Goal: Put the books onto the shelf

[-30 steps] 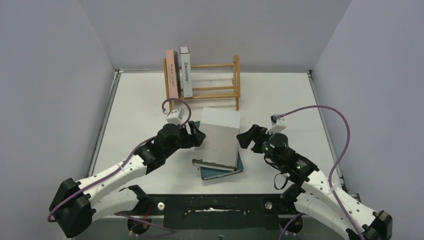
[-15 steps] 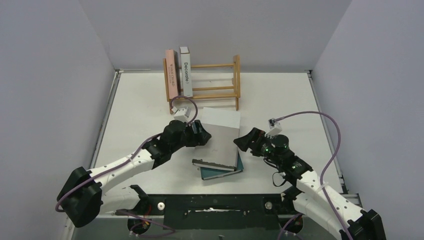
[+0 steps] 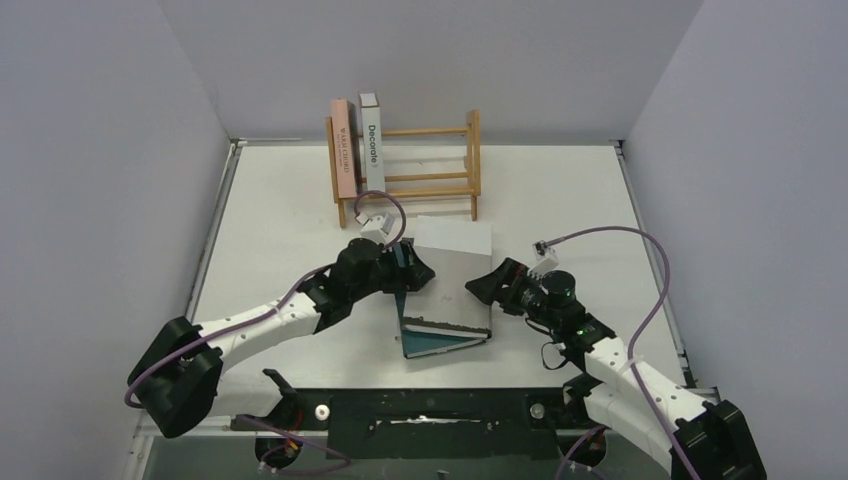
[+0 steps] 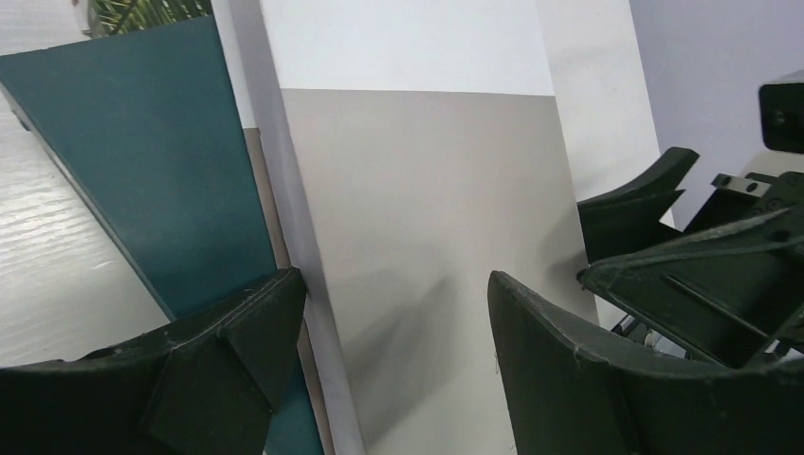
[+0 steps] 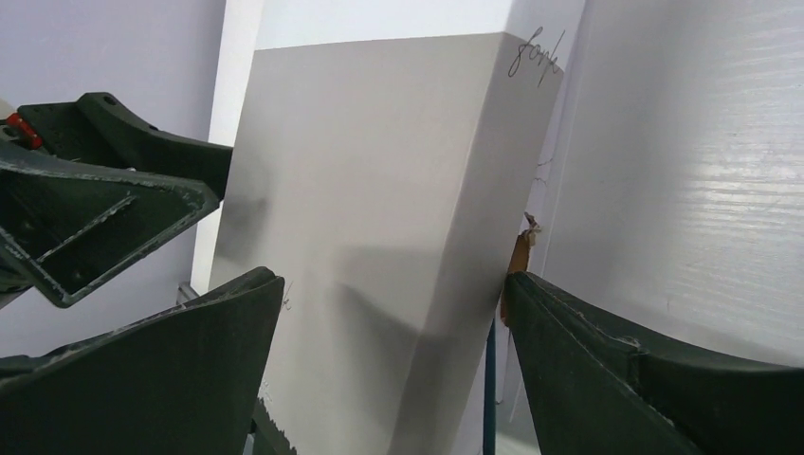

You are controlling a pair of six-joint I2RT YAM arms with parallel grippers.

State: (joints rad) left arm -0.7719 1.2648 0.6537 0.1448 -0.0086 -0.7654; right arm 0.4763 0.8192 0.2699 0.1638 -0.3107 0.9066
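Approach is what has changed: my left tool (image 3: 418, 270) and right tool (image 3: 479, 285) have both come in to flank the grey book (image 3: 450, 285). That book has slid a little toward the shelf's right-post side on the dark teal book (image 3: 440, 345) under it, just in front of the shelf (image 3: 430, 160). Both tools gape wide and hold nothing. Pink "Warm Chord" (image 3: 342, 150) and "Decorate" (image 3: 373, 145) stand at the shelf's left end. I judge the grey book's pickup comes next.
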